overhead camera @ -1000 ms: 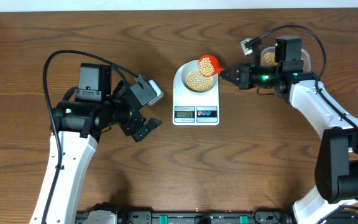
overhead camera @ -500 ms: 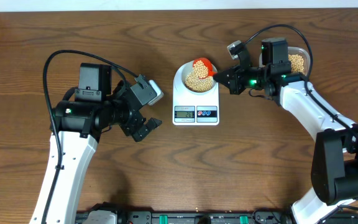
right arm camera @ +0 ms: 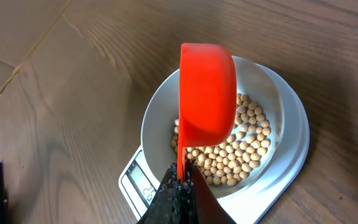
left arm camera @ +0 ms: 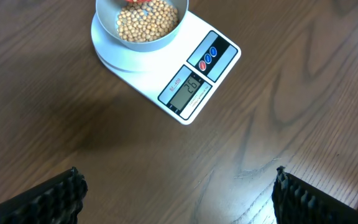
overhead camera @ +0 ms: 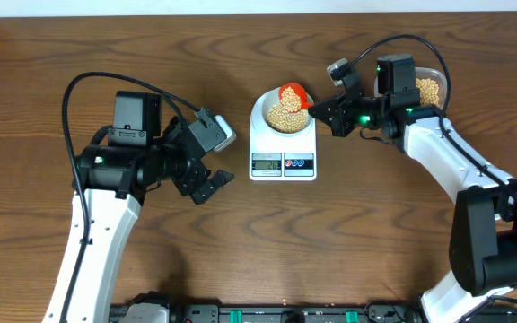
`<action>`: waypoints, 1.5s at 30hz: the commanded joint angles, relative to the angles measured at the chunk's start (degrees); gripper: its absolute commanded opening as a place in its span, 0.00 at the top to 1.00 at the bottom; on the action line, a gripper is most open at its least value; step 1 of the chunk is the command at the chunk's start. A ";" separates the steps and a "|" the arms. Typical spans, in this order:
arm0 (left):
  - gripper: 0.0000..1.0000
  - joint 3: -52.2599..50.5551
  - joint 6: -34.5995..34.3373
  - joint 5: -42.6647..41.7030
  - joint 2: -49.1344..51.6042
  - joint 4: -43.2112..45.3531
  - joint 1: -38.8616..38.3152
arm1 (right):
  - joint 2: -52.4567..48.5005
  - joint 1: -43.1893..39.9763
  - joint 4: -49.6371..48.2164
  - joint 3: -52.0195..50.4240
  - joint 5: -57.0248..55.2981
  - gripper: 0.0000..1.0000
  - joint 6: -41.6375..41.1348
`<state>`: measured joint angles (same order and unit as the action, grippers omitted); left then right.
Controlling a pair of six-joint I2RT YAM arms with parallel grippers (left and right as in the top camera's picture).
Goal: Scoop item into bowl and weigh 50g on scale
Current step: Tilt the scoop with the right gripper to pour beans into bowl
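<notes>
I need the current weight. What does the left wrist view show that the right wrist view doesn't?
Left wrist only: a readable display showing what looks like 26, plus three round buttons. Right wrist only: the whole red scoop, tipped sideways over the bowl, held by the right tool. Both: the bowl of beans on the scale.

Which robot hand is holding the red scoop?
The right gripper: it is shut on the red scoop, holding it tipped over the bowl on the scale. The left gripper is open and empty.
</notes>
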<state>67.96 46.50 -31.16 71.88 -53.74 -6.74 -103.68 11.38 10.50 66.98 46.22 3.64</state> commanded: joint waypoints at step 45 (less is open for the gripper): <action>0.02 0.90 -0.26 0.13 -0.79 -0.15 0.31 | -0.46 0.33 -0.98 -0.28 -1.33 0.99 2.69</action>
<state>67.96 46.50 -31.16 71.88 -53.74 -6.74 -103.68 11.38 9.74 66.98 44.88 5.28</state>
